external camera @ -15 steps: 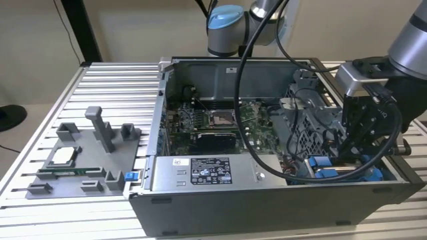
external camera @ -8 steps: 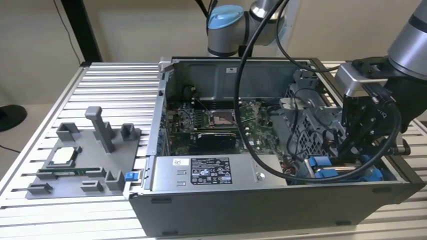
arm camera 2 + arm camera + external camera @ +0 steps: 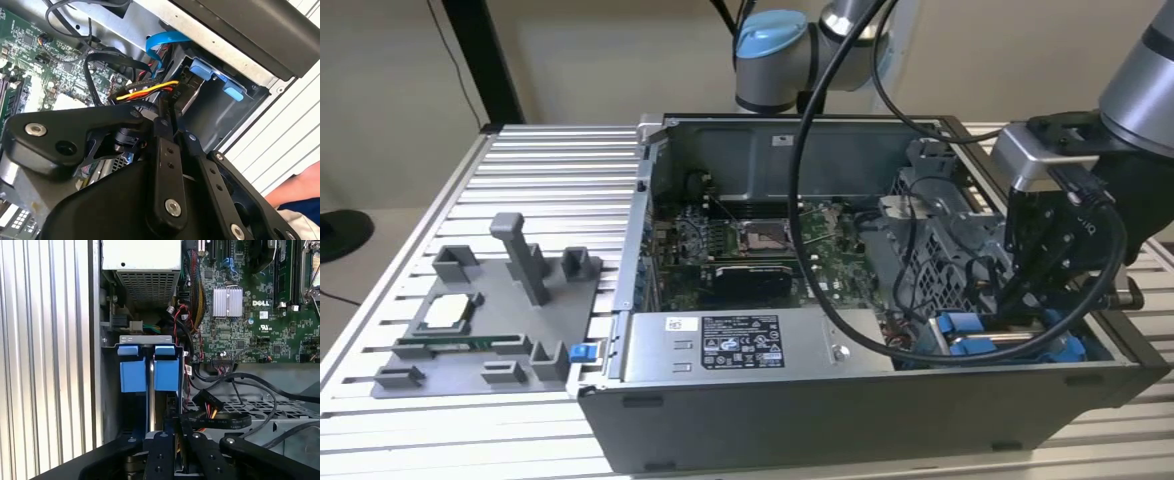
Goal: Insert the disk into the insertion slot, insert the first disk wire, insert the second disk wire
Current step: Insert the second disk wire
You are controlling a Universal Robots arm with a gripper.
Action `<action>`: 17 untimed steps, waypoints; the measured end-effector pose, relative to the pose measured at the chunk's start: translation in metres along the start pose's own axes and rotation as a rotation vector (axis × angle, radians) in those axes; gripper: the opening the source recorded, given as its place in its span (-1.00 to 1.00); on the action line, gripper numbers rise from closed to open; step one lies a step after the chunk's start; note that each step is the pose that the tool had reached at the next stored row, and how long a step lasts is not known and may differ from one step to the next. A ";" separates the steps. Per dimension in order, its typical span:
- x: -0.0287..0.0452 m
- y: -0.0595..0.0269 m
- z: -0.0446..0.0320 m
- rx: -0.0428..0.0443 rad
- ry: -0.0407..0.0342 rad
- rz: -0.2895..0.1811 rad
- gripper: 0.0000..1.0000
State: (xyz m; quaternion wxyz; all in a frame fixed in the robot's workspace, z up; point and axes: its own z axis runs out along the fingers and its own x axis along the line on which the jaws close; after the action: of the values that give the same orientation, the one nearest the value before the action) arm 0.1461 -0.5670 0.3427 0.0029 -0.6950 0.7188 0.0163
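The disk sits in the insertion slot [image 3: 225, 115] at the case's near corner on the exterior view's right. The two bright blue tabs [image 3: 167, 372] of its frame show in both wrist views. My gripper [image 3: 171, 122] hangs right over that bay [image 3: 1014, 340]. It is shut on the black plug [image 3: 172, 102] of a disk wire with yellow, orange and red leads [image 3: 145, 92]. The plug is held close against the disk's end; whether it is seated is hidden by the fingers [image 3: 160, 455]. A flat blue cable [image 3: 167, 40] loops nearby.
The open computer case holds a motherboard [image 3: 747, 240], a labelled power supply box [image 3: 740, 345] and a perforated grey cage [image 3: 934, 260] beside the bay. A grey fixture plate [image 3: 494, 310] lies on the slatted table at the exterior view's left. A person's hand and sleeve [image 3: 300, 200] are near the case.
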 end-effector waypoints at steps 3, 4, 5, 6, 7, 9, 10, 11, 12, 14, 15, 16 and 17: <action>-0.0004 0.0000 0.0000 0.0000 0.0003 0.000 -1.00; -0.0004 0.0000 0.0001 0.0000 0.0003 0.000 -1.00; -0.0005 0.0000 0.0003 0.0000 0.0002 0.000 -1.00; -0.0005 0.0000 0.0006 0.0000 0.0001 0.000 -1.00; -0.0005 0.0000 0.0010 0.0000 0.0000 0.000 -1.00; -0.0004 0.0000 0.0017 0.0001 0.0004 0.000 -1.00; -0.0004 0.0000 0.0020 0.0001 0.0004 0.000 -1.00; -0.0004 -0.0001 0.0025 0.0000 -0.0001 0.000 -1.00; -0.0004 -0.0001 0.0029 0.0000 0.0000 0.000 -1.00; -0.0003 -0.0001 0.0030 0.0000 0.0003 0.000 -1.00; -0.0003 0.0000 0.0030 0.0000 0.0004 0.000 -1.00; -0.0004 -0.0001 0.0033 0.0001 0.0004 0.000 -1.00; -0.0003 -0.0001 0.0039 0.0000 0.0001 0.000 -1.00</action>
State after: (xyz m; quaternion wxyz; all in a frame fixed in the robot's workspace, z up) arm 0.1461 -0.5665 0.3388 0.0028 -0.6950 0.7188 0.0162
